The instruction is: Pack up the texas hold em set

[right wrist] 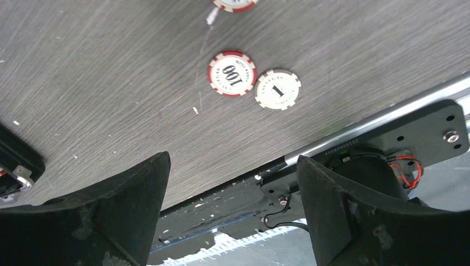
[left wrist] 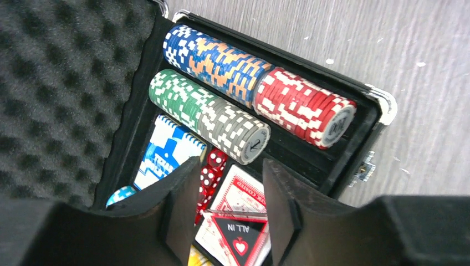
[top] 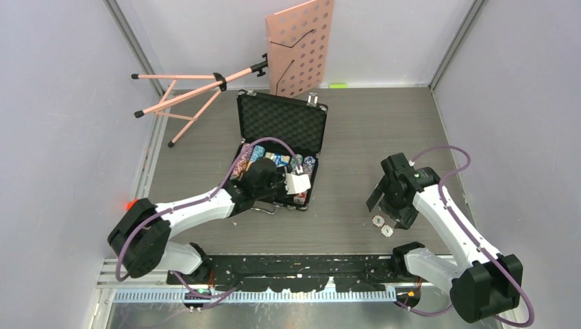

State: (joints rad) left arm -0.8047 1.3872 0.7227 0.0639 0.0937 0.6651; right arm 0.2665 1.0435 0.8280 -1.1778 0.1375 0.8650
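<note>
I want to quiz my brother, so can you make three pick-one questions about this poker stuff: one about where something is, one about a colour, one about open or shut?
1. Where are the loose chips? A in the case; B on the table by the right claw; C on a chair.
2. What colour rims the chip marked 100? A green; B blue; C red.
3. The black case is: A open; B shut; C upside down.
Answers: B, they lie on bare table beyond the claw; C, its rim is red and white; A, its lid stands up.
</note>
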